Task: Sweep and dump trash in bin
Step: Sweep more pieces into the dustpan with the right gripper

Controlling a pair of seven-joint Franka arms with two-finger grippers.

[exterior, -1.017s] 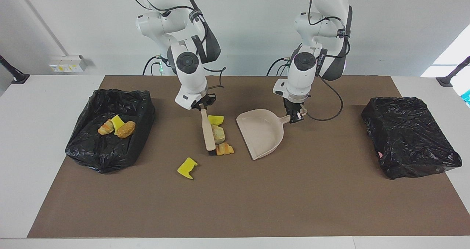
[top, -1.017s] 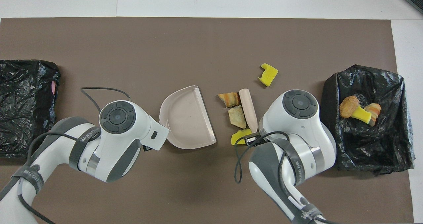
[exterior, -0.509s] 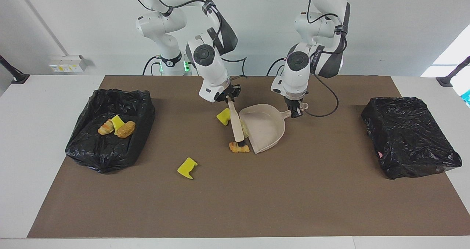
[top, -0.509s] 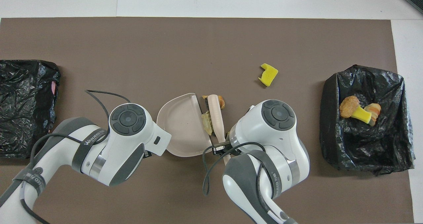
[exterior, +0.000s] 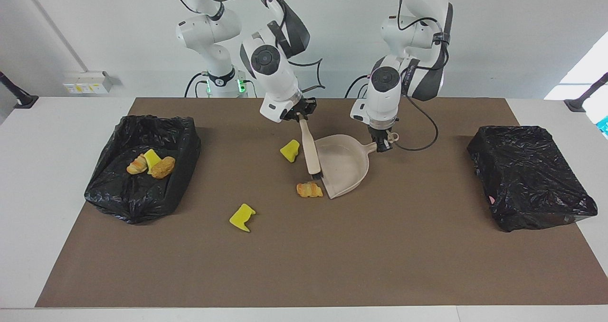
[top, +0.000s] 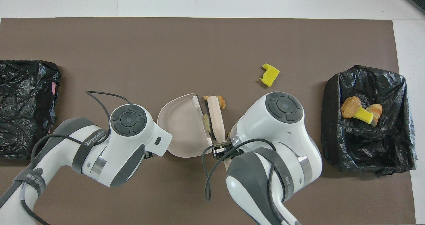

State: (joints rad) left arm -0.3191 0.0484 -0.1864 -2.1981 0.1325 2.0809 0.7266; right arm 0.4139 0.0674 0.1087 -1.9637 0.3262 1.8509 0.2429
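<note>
**Three bits loose on the table, one at the pan's lip: sweeping step under way**

Start at the right claw (exterior: 297,113), upper middle of the facing view: it is pinched tight on the handle of the brush (exterior: 309,151), which slants down so its bristle end sits at the open lip of the dustpan (exterior: 344,167). From overhead, a small greenish bit (top: 207,122) is squeezed between brush and lip. It looks on the threshold, not clearly inside.

Over to the left claw (exterior: 383,144), clamped on the dustpan's handle and holding the pan at centre frame, mouth toward the brush.

Widen out. A pastry piece (exterior: 309,189) lies just outside the lip's lower corner, touching or nearly so. A yellow sponge chunk (exterior: 290,150) sits just beside the brush, on the side away from the pan. A second sponge chunk (exterior: 242,217) lies lower in the frame, well apart from everything. At the right arm's end of the table (exterior: 427,265), the black-lined bin (exterior: 142,203) already has a few pieces in it. The other bin (exterior: 527,179), at the left arm's end, looks bagged over.

My read: sweeping, with dumping some way off. Next, the brush needs lifting over the near sponge chunk and pastry, then drawing them across the lip while the pan stays planted.
</note>
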